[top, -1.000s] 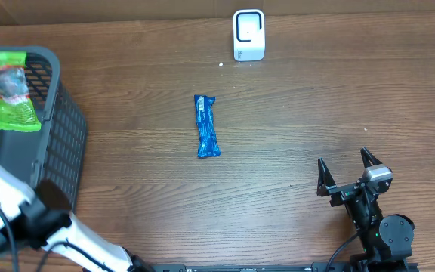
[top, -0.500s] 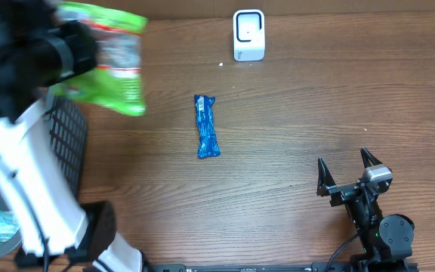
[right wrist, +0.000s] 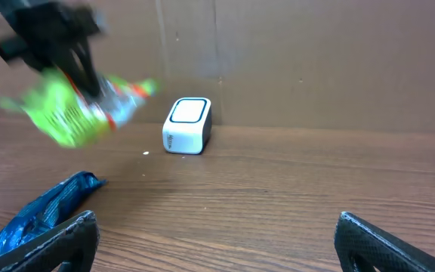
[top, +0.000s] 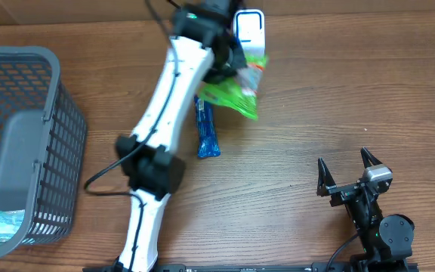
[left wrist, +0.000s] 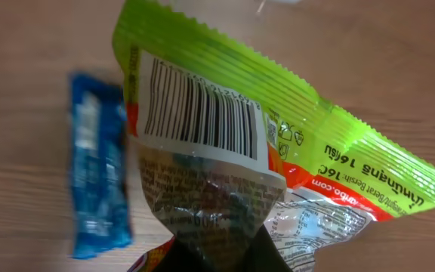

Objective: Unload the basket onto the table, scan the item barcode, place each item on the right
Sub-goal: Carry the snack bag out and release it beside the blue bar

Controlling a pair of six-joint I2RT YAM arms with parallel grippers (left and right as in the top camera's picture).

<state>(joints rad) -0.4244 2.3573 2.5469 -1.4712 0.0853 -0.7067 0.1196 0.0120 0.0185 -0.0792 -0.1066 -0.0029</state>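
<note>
While the left tool point(left wrist: 217, 253) is clamped tight on its upper middle, the green snack packet point(top: 238, 91) hangs over the tabletop point(top: 338, 91) just beside the white scanner point(top: 254, 30), with its barcode showing in the left wrist view. A blue wrapper point(top: 207, 136) lies flat below the packet, and the left arm overlaps the scanner's edge. The grey basket point(top: 29, 57) sits far left; the right tool point(top: 343, 162) is spread wide and empty, well apart.

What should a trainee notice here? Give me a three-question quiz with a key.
1. True or false: the right gripper is open and empty.
2. The left gripper is shut on: A green packet, B blue packet, C scanner?
3. Which view shows the green packet's barcode clearly?
Key: 1 true; 2 A; 3 left wrist.
</note>
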